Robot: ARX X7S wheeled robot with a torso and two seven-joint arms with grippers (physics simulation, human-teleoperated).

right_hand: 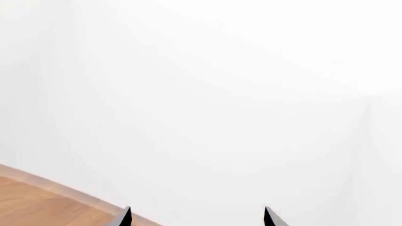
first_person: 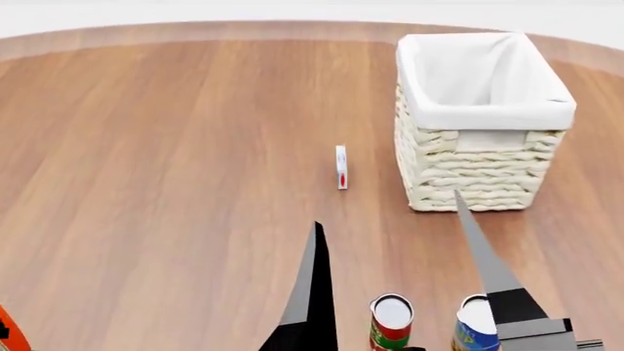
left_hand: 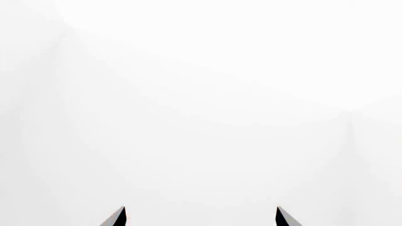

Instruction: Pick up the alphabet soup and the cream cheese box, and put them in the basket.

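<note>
On the round wooden table (first_person: 175, 146), the cream-white wicker basket (first_person: 478, 172) with its white cloth liner stands at the far right, upright and with nothing showing inside it. Just to its left, apart from it, the cream cheese box (first_person: 341, 167) stands on its thin edge, a red dot showing on the face that is visible. At the near edge of the head view, the alphabet soup (first_person: 476, 325) stands upright with its white lid up and blue label showing, right beside a red-and-green can (first_person: 391, 322) to its left. The right gripper (first_person: 390, 212) reaches forward above these two cans, its fingers spread wide with nothing between them; one finger (first_person: 310, 292) lies left of the red-and-green can, and the other partly covers the soup can. In the right wrist view the two fingertips (right_hand: 125, 217) stand apart, facing a white wall with a strip of table edge. The left gripper (left_hand: 201, 217) likewise shows its tips spread, facing only white wall.
</note>
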